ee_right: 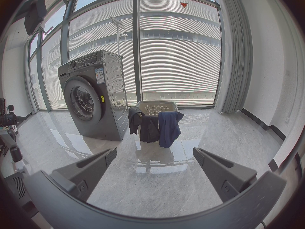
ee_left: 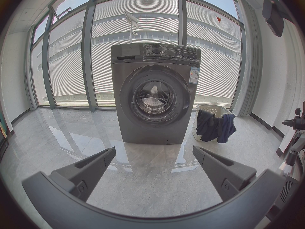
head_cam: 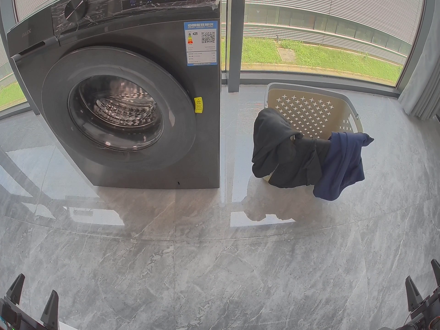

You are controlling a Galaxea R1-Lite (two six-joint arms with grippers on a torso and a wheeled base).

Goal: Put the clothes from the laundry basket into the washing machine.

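A: Where do the arms sit?

B: Low and nearest. The left gripper (ee_left: 154, 151) and right gripper (ee_right: 154, 151) both have fingers spread, holding nothing. Ahead lies open grey marble-look floor (head_cam: 220, 262), so there is room to move.

A: The clothes?

B: A charcoal cloth garment (head_cam: 279, 152) and a navy blue cloth garment (head_cam: 341, 166) hang over the near rim of the cream perforated plastic laundry basket (head_cam: 316, 96). I'd judge them soft, light and floppy. Pinch a bunched fold at the rim and mind trailing cloth.

A: The dark grey front-loading washing machine (head_cam: 192, 129)?

B: Left of the basket. Its round door (head_cam: 117, 111) looks closed. Window glass (head_cam: 321, 24) stands close behind.
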